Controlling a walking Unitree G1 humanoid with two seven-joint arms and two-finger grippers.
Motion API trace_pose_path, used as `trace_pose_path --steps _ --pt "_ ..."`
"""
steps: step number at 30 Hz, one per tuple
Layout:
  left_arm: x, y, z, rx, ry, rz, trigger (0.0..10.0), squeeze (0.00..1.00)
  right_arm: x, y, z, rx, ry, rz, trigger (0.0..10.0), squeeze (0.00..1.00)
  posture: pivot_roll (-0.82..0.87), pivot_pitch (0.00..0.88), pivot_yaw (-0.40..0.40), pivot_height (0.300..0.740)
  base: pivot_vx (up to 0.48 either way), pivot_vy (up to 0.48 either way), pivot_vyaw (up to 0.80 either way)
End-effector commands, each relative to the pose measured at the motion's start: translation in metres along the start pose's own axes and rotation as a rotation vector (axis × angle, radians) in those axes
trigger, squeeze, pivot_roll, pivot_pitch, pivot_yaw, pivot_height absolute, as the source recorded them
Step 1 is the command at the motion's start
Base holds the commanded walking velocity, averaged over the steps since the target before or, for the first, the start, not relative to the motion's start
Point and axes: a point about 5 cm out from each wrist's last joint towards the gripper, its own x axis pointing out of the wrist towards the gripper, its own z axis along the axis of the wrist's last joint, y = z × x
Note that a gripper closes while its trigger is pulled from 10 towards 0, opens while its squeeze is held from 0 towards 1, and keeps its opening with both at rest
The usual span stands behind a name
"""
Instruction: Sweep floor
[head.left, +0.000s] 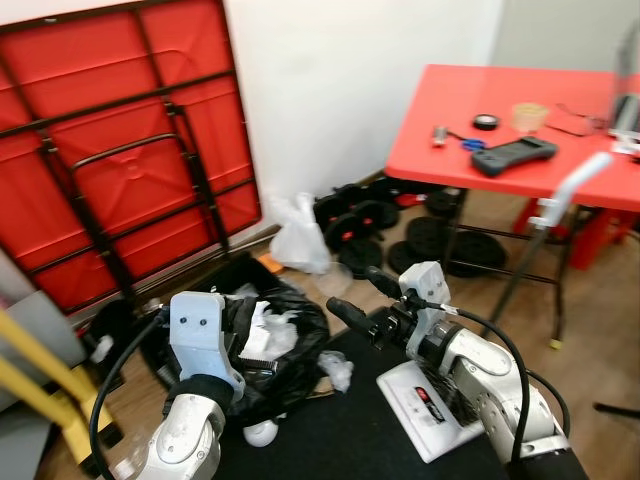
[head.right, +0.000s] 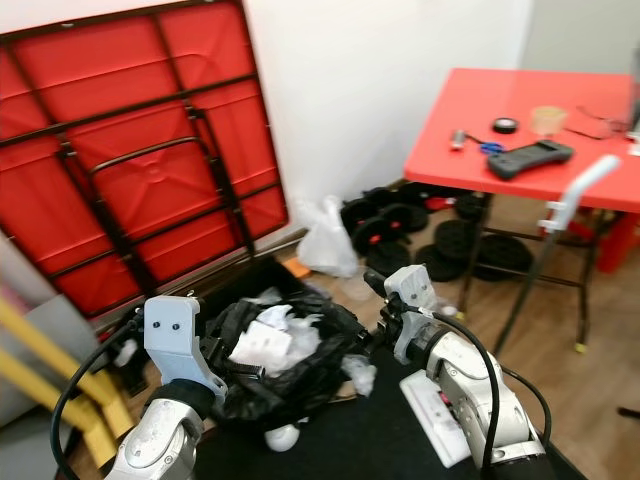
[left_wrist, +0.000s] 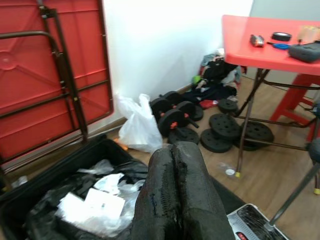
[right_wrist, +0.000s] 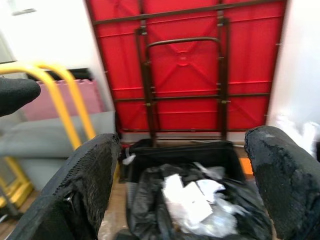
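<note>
"Where was the broom?"

"I saw a thin dark pole with a pale grey handle (head.left: 578, 181) leaning by the red table (head.left: 520, 110), out at about two o'clock from the right gripper (head.left: 362, 296). I could not tell for sure that it was a broom. It was well away from both grippers, and nothing was touching it."

"What were the grippers doing?"

"The right one was held up over the floor, its two black fingers wide apart and holding nothing. They looked rough and bumpy. The left gripper (left_wrist: 176, 192) had its fingers pressed together, also holding nothing."

"What was under them?"

"A black bin (head.left: 250, 340) with a shiny, crinkly black bag inside, full of crumpled white paper (head.right: 265, 345). A soft white plastic bag (head.left: 299, 238) sat by the wall at twelve o'clock. Round black weights (head.left: 355, 225) lay beside it."

"And behind?"

"A folded red table (head.left: 115, 150) with dark metal legs leaned on the white wall."
</note>
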Motion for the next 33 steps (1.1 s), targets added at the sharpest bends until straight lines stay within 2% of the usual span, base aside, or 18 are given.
trace_pose_path --steps 1,22,33 --pt "0.0000 -0.0027 -0.0002 0.001 0.002 -0.094 10.0 0.00 0.0019 0.0042 -0.0004 -0.005 0.005 0.024 10.0 0.00 -0.11 0.000 0.020 0.740 0.000 0.000 0.79" --pt "0.0015 -0.0047 -0.0014 0.034 0.007 -0.120 10.0 0.00 0.0031 0.0051 -0.0002 0.013 0.001 0.044 10.0 0.00 -0.10 0.000 0.017 0.740 0.000 0.000 0.79" --pt "0.0008 -0.0050 -0.0025 0.029 0.010 -0.136 10.0 0.00 0.0042 0.0055 0.0005 0.028 -0.003 0.040 10.0 0.00 -0.10 0.000 0.018 0.740 0.000 -0.392 0.00"
